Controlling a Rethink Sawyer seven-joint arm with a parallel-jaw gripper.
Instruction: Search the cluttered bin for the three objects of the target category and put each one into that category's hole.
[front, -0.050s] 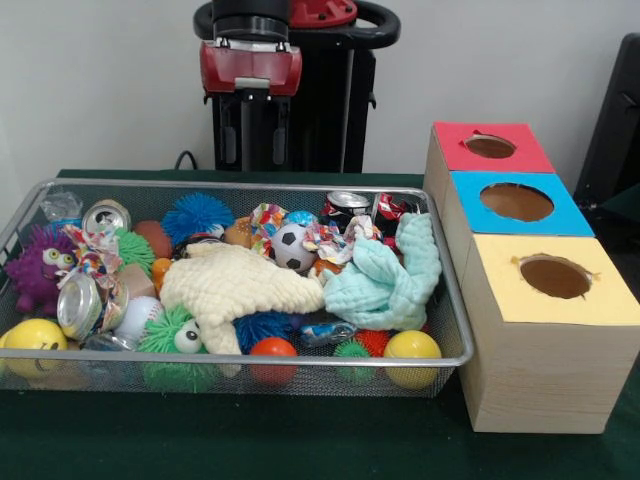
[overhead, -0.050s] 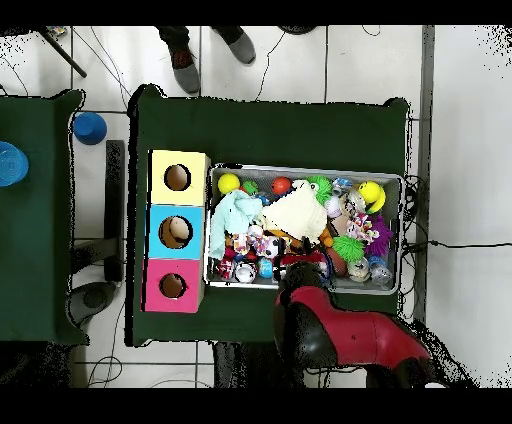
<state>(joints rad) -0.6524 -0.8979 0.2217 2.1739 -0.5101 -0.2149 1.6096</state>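
A wire mesh bin (front, -0.050s: 240, 362) holds a jumble: crushed cans (front, -0.050s: 80, 305), a soccer ball (front, -0.050s: 293, 247), yellow balls (front, -0.050s: 412, 347), an orange ball (front, -0.050s: 273, 350), spiky toys, a purple monster (front, -0.050s: 35, 270), a cream cloth (front, -0.050s: 235, 280) and a teal cloth (front, -0.050s: 385, 280). Right of it stands a wooden box with a red hole (front, -0.050s: 490, 147), a blue hole (front, -0.050s: 517, 202) and a yellow hole (front, -0.050s: 555, 277). The arm's red end (front, -0.050s: 250, 68) hangs high behind the bin's far rim. My gripper (front, -0.050s: 247, 130) below it is dark against the pedestal. In the overhead view the arm (overhead, -0.050s: 300, 295) hides it.
The bin (overhead, -0.050s: 300, 168) and the box (overhead, -0.050s: 177, 205) share a green-covered table (overhead, -0.050s: 270, 125). A person's shoes (overhead, -0.050s: 185, 65) stand on the floor beyond it. A second green table at the left carries a blue disc, and a blue cup stands on the floor beside it.
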